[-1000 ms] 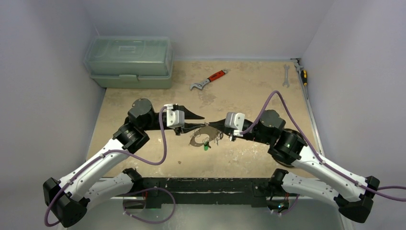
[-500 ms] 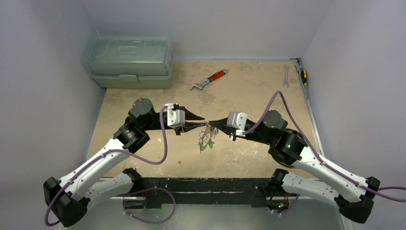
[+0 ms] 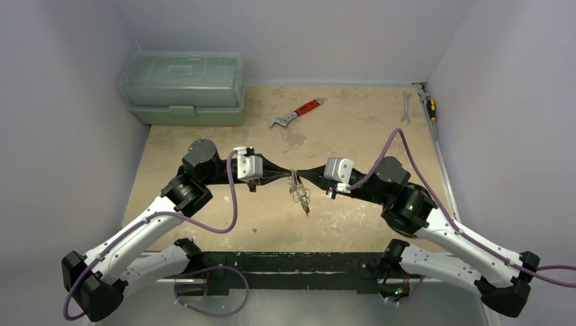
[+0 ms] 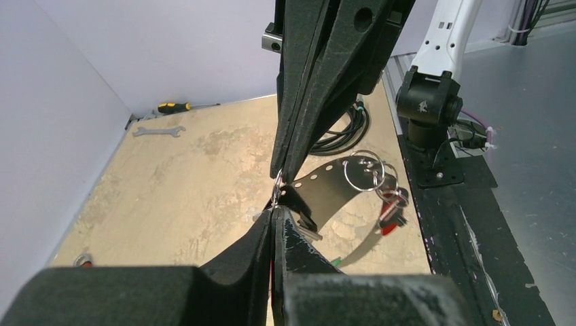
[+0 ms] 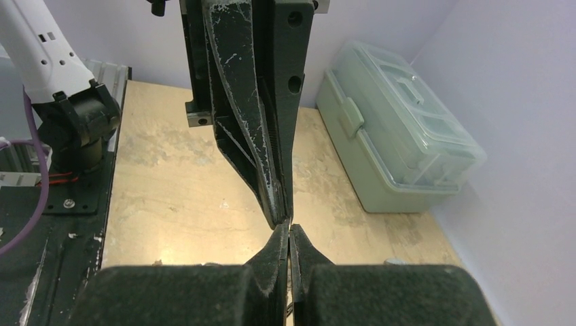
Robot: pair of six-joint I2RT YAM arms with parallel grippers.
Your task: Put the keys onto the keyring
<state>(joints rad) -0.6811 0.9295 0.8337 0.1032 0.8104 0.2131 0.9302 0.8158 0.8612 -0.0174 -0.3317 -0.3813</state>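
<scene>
Left gripper (image 3: 289,175) and right gripper (image 3: 303,175) both pinch the thin silvery keyring (image 3: 297,190) dead centre, tips almost touching. Tiny metal keys (image 3: 305,206) dangle off it over the mottled tan tabletop (image 3: 353,125).

The bench (image 3: 353,136) was a tan, mottled slab with darker stains near its middle, closed in by pale walls on three sides. A translucent green toolbox (image 3: 183,88) sat in the far left corner, its lid shut. A red-handled adjustable wrench (image 3: 297,113) lay at a slant near the far middle, well apart from the box. A plain silver spanner (image 3: 405,107) lay near the far right corner, and just beside it, along the right wall, a yellow-and-black-handled screwdriver (image 3: 429,105).
</scene>
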